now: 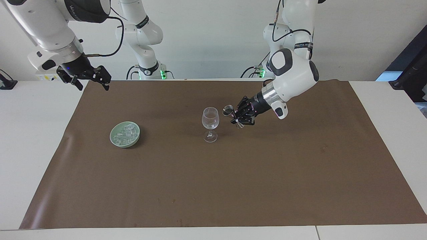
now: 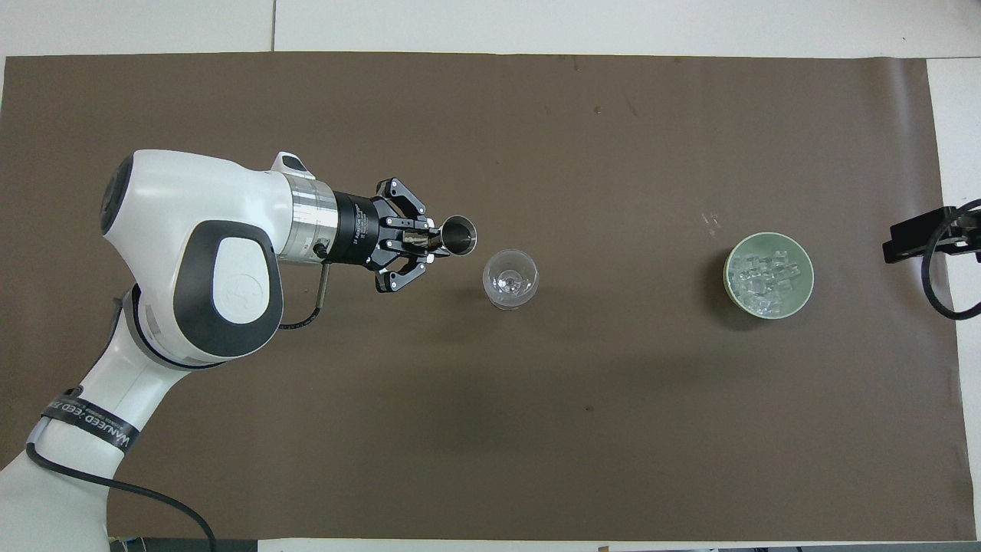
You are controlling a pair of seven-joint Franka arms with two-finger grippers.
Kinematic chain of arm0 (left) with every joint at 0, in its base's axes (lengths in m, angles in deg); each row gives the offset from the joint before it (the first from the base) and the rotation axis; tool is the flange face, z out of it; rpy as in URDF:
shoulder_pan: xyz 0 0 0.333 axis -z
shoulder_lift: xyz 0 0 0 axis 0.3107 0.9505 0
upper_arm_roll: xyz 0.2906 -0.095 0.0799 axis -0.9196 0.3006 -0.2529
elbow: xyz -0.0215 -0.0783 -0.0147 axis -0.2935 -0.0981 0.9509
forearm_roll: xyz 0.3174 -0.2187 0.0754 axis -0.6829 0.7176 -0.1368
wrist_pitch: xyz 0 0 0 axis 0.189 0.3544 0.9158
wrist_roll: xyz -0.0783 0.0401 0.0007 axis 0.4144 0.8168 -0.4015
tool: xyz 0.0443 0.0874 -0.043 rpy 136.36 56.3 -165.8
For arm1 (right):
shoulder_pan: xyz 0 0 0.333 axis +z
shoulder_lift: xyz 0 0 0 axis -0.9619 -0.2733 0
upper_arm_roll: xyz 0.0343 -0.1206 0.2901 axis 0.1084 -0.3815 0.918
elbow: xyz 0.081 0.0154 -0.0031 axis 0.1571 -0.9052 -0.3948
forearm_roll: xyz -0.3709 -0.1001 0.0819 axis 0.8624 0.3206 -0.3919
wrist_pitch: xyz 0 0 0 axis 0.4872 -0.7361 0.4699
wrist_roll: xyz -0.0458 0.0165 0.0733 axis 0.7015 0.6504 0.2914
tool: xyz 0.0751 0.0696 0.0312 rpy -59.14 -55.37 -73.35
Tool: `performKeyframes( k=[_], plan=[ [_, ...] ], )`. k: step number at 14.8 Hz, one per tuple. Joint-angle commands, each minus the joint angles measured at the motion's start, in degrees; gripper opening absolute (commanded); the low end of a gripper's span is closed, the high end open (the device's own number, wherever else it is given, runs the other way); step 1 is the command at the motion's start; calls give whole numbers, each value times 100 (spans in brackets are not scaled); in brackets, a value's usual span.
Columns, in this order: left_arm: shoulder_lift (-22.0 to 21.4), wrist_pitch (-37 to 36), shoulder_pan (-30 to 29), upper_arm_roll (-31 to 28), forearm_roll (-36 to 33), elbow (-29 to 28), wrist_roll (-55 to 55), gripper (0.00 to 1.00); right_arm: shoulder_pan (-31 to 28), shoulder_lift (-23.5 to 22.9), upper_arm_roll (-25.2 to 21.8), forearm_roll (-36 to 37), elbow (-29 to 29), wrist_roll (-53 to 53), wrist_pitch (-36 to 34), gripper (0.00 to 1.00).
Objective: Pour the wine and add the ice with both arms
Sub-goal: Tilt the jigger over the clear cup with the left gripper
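Left gripper (image 1: 237, 116) with metal cup (image 2: 458, 234) beside wine glass (image 1: 210, 124).

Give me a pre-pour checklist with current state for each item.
1. Left gripper shut on the small metal cup: ok.
2. Cup mouth over the wine glass bowl: not ok, it sits beside the rim.
3. Glass upright on the brown mat: ok.
4. Liquid in the cup: cannot tell.
5. Right gripper waiting away from the glass: ok.
6. Ice in the green bowl: ok.
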Motion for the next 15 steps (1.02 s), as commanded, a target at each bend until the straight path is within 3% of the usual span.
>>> performKeyframes(
  k=[1,15],
  plan=[
    [72,117,307,-84,-624,149,-435,0,-60,121,25,-46,-150,-72,63,100],
    [283,152,957,-84,-3419,641,-2158,0,-60,121,25,-46,-150,-72,63,100]
  ],
)
